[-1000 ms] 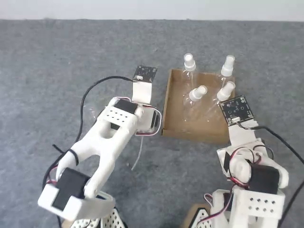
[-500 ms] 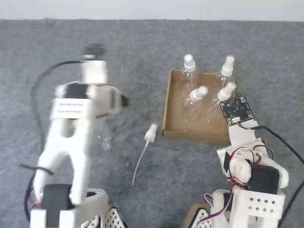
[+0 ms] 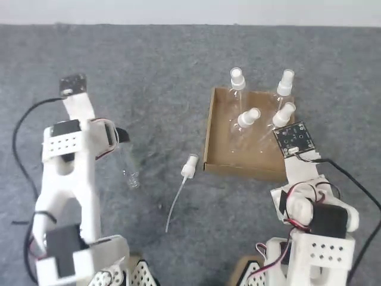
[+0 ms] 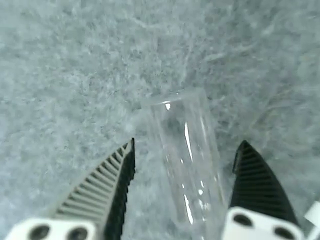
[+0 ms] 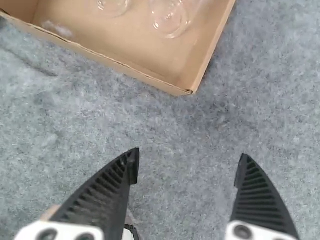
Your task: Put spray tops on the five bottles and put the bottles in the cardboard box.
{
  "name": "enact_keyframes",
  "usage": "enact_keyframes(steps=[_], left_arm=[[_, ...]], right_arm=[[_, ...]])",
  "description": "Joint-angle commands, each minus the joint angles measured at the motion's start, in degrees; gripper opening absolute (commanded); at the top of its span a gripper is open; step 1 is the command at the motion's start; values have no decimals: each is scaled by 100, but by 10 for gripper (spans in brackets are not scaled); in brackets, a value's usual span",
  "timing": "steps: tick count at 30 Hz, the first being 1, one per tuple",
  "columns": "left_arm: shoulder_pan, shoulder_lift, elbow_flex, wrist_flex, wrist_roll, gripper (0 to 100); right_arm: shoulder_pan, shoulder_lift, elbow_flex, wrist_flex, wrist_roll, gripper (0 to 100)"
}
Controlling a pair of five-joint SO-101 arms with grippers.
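Note:
A clear bottle (image 3: 128,165) without a top lies on the grey carpet at the left. It lies between the spread fingers of my left gripper (image 4: 187,150), with gaps on both sides of the bottle (image 4: 186,150). In the high view the left gripper (image 3: 122,145) hangs just above the bottle's far end. A loose white spray top (image 3: 190,165) with a long thin tube lies beside the cardboard box (image 3: 208,134). Several bottles with spray tops (image 3: 247,117) stand in the box. My right gripper (image 5: 190,156) is open over bare carpet, near the box's corner (image 5: 192,85).
The right arm's base (image 3: 312,238) stands at the lower right, just in front of the box. The left arm's base (image 3: 89,262) is at the lower left. Grey carpet stretches open at the far side and between the arms.
My left arm has swung from beside the box over to the left and come down over the lying bottle, uncovering the spray top. The right arm has kept still.

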State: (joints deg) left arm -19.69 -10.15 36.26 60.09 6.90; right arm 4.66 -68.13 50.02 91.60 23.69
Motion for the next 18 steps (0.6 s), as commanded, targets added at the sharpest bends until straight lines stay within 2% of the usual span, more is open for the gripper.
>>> enact_keyframes(steps=[1,9,14,18], left_arm=[[88,554,-101,-316,-26,294],[835,1662,-321,-396,-35,288],[905,1389,-303,-378,-35,178],[932,888,-189,-185,-246,131]], right_arm=[[-48,-66,-44,-40,-26,258],[-48,-66,-44,-31,-26,259],[4,-66,-62,-22,-9,258],[198,-66,-105,-66,26,257]])
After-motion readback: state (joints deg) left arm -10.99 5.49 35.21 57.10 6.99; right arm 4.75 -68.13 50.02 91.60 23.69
